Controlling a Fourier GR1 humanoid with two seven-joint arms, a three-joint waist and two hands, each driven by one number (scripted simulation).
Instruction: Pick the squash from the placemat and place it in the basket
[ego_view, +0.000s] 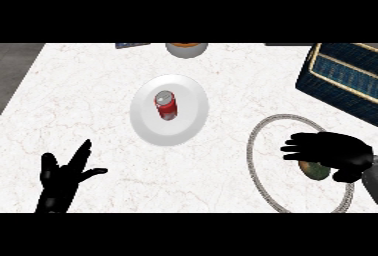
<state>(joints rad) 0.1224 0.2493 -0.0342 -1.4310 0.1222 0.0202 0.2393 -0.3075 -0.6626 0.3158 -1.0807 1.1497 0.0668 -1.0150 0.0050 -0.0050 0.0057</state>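
1. Right hand (330, 154): hovering over the round placemat (255, 155) at the view's right, its fingers stretched out nearly straight over the squash (316, 170); whether they are already touching it is not showing.
2. Squash: lying on the placemat, greenish-brown, mostly hidden under the palm, with only its lower edge peeking out.
3. Basket (345, 79): dark blue with pale trim, sitting at the far right corner of the counter (81, 100), just beyond the placemat's far edge and partly cut off by the view's edge.
4. Left hand (63, 177): resting open near the lower left, fingers up, holding nothing.
5. Plate (170, 110): white, sitting mid-counter and carrying a red can (167, 105); a bowl (185, 49) and a dark flat item (133, 45) are lying along the far edge.
6. Risk, as judged: the squash looks rounded, so fingers closing off-centre could be rolling it toward the near counter edge rather than seating it in the palm.
7. Risk, as judged: a low carry could be catching the basket's near wall.
8. Open room: only a narrow strip of bare counter is lying between placemat and basket; the plate and can are standing to the left, off that path.
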